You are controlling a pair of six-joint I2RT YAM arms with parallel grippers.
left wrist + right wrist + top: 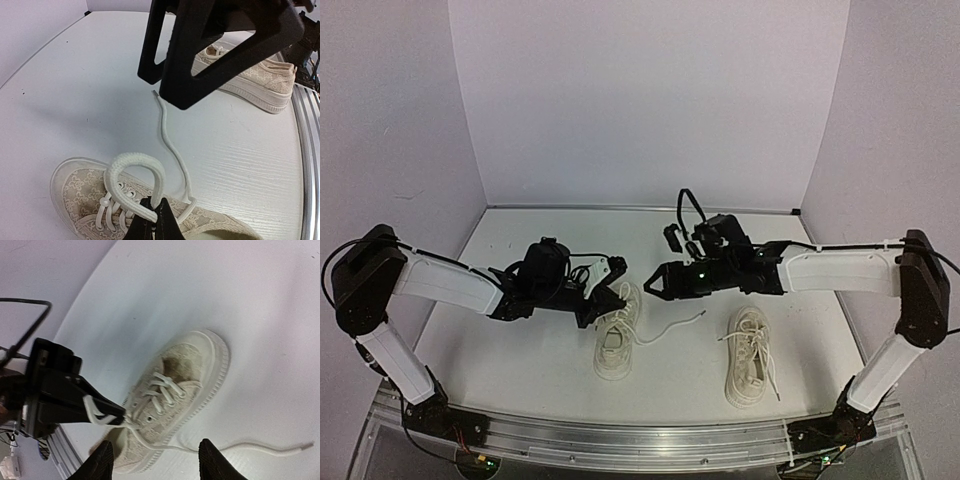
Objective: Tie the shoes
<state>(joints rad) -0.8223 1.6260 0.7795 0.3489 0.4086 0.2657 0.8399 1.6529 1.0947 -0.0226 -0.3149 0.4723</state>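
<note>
Two cream shoes lie on the white table. The left shoe [617, 340] has its toe toward the back wall; the right shoe [750, 358] lies apart from it. My left gripper [603, 308] is shut on a loop of lace [135, 160] standing up from the left shoe [80, 190], its tips [156, 210] pinched at the loop's base. My right gripper [648, 285] hovers just past it, open and holding nothing [159, 465], above the same shoe [195, 365]. The shoe's other lace end [171, 145] trails loose across the table [270, 450].
The right shoe [260, 75] lies with its laces loose near the table's metal front rail [620, 440]. White walls close in the back and both sides of the table [520, 360].
</note>
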